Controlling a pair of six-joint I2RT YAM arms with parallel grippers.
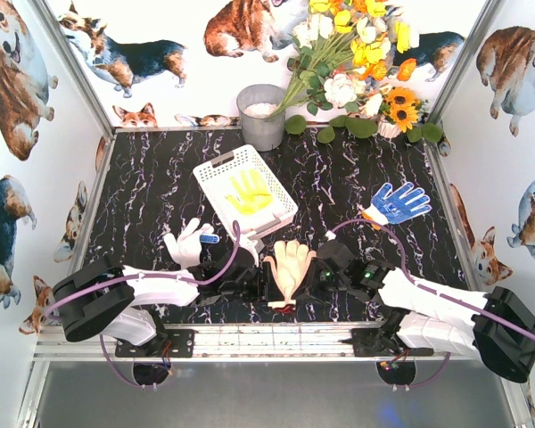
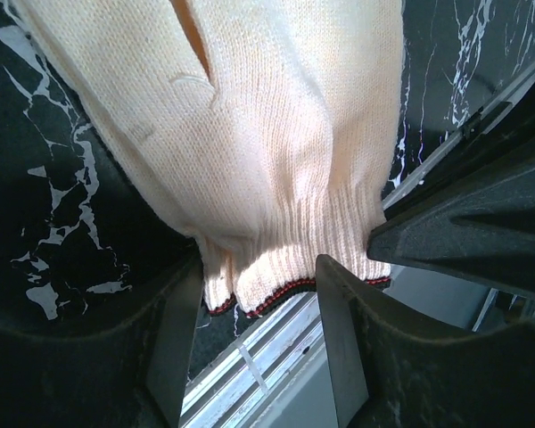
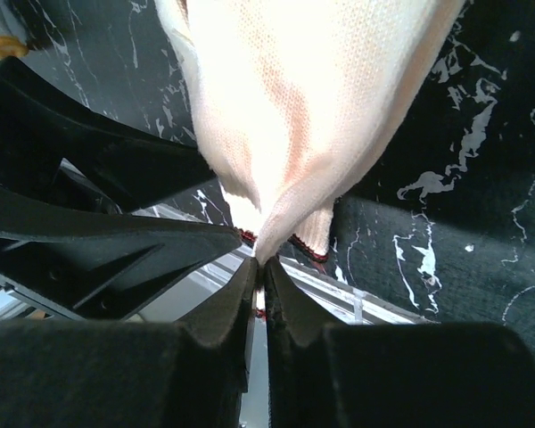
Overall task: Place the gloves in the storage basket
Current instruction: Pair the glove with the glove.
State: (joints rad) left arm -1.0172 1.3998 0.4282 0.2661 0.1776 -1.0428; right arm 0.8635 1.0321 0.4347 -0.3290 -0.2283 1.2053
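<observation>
The storage basket (image 1: pixel 216 175) sits mid-desk (image 1: pixel 152 178) with a first glove (image 1: pixel 250 193) lying in it. A bucket (image 1: pixel 261 116) stands just behind it at 12 o'clock, with flowers (image 1: pixel 357 62) at 1 o'clock by the back wall. A second glove (image 1: pixel 397 203) lies at 3 o'clock, well apart from the basket. A third glove (image 1: pixel 189 242) lies at 7 o'clock, near it. A fourth glove (image 1: pixel 290 266) lies at 6 o'clock, its cuff between the left claw (image 2: pixel 259 312) and the right claw (image 3: pixel 260 267).

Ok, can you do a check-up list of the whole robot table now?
Surface: black marble-patterned table.
Job's things: yellow glove in white basket; cream glove, white glove and blue glove outside.
Clutter: grey bucket, flowers.
Grippers: right gripper shut on cream glove's cuff; left gripper open around it.
Cables: purple cables loop behind both grippers.
Surroundings: corgi-print walls.
</observation>
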